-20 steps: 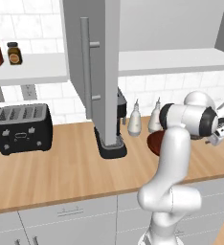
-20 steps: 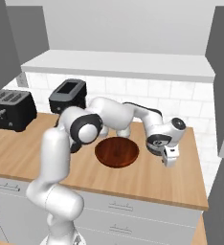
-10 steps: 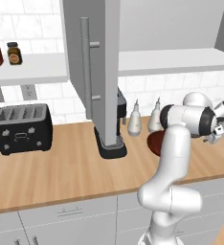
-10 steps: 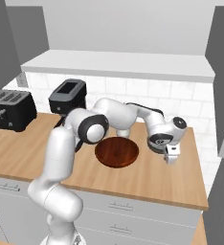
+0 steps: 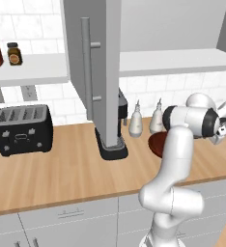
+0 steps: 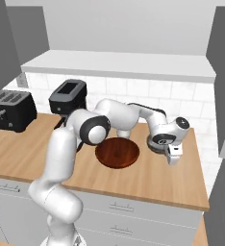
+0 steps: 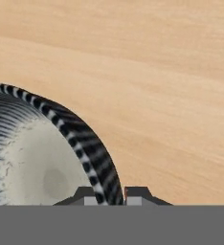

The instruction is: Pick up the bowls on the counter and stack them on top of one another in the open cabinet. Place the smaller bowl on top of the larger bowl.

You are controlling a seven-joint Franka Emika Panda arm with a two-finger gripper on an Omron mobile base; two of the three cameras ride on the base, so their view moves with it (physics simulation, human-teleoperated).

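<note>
My tool [image 7: 109,195] is clamped on the small grey bowl's [image 7: 42,158] rim, fingers inside & outside, low over the counter [image 6: 148,178], just right of the brown bowl [image 6: 117,153].

The left base view looks forward and down from behind the arm's left side, taking in the counter [image 5: 62,169], the toaster [image 5: 22,129] and the open cabinet door [image 5: 96,72]. The right base view faces the same counter [image 6: 148,175] from behind the right, sharing the toaster [image 6: 11,110] and the brown bowl [image 6: 117,153]. The hand view sits very close above the counter [image 7: 157,86], at the small bowl's rim [image 7: 80,134].
</note>
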